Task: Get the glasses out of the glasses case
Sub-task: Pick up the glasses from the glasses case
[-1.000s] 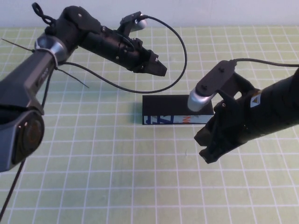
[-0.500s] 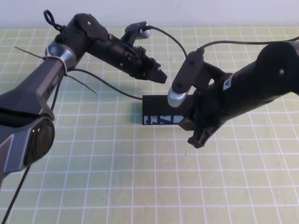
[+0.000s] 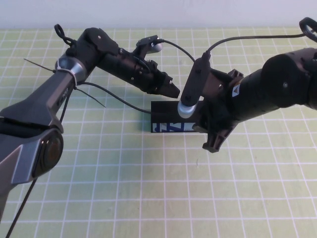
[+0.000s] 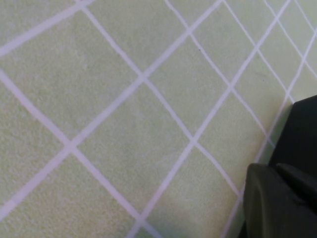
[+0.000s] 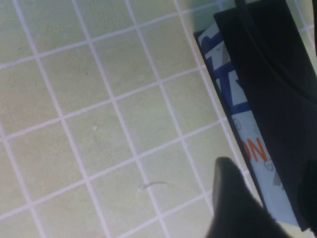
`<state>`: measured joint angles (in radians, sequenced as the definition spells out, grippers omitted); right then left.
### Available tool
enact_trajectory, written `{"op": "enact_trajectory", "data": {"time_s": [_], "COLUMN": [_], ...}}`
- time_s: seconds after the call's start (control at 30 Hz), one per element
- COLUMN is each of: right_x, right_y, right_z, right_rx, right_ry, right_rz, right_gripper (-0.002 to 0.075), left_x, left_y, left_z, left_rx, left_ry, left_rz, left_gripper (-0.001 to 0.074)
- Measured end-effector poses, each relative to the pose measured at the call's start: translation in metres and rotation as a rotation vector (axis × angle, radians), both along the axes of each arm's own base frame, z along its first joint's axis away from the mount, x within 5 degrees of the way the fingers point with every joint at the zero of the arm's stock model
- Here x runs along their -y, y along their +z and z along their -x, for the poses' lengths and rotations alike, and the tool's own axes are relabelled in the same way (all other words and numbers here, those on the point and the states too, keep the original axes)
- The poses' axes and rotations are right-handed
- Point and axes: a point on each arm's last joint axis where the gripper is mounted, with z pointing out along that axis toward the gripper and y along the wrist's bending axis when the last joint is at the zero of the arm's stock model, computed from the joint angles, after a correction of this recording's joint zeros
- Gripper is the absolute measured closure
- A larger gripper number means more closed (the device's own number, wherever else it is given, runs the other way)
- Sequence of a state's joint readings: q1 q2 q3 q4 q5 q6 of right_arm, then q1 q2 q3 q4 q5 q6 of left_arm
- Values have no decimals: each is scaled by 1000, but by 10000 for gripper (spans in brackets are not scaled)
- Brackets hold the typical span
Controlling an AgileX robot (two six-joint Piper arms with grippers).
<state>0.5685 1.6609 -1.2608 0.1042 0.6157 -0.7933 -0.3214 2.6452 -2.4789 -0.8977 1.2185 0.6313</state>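
The glasses case (image 3: 167,110) lies mid-table, a long black box with its flap down and its pale printed side (image 3: 171,127) facing me. The glasses are hidden. My left gripper (image 3: 173,92) hangs just above the case's far left corner, fingers together and empty. In the left wrist view the gripper (image 4: 283,198) shows with the case's black edge (image 4: 302,129) behind it. My right gripper (image 3: 211,143) covers the case's right end. In the right wrist view this gripper (image 5: 271,201) is open, with one finger (image 5: 232,206) by the pale side and the case (image 5: 277,94) between the jaws.
The table is a green mat (image 3: 99,188) with a white grid. A black cable (image 3: 114,94) from the left arm trails over the mat to the left of the case. A white wall (image 3: 148,12) bounds the far edge.
My right arm has swung left and forward from the near right onto the case's right end. My left gripper has dropped closer to the case's far left corner.
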Motion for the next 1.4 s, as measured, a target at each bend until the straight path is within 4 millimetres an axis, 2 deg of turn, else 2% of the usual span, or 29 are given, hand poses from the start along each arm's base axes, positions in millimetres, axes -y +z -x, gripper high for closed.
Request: {"op": "enact_trajectory", "data": {"time_s": [0.33,0.6,0.83,1.23,1.4], "right_x": [-7,-10,-12,-10,-10], "right_y": [-19,-31,-46,-46,-41], "right_z": [-14,-24,-28,-18,-21], "right_rx": [29,82,63,-45,9], "right_ry": [9,28,43,39,41], "right_rz": [17,47,73,78,74], "right_gripper": [410,405,405,405,405], "left_x": [5,25,27,27,27], "left_y": [-11,-11,-11,-11,-11], "left_z": [1,11,12,12,12], "left_rx": [-12,-10,-10,-5,-3], "left_ry": [-10,-50,-55,-58,-60], "left_rz": [-6,-2,-2,-2,-2], "left_gripper": [739,739,739,739,739]}}
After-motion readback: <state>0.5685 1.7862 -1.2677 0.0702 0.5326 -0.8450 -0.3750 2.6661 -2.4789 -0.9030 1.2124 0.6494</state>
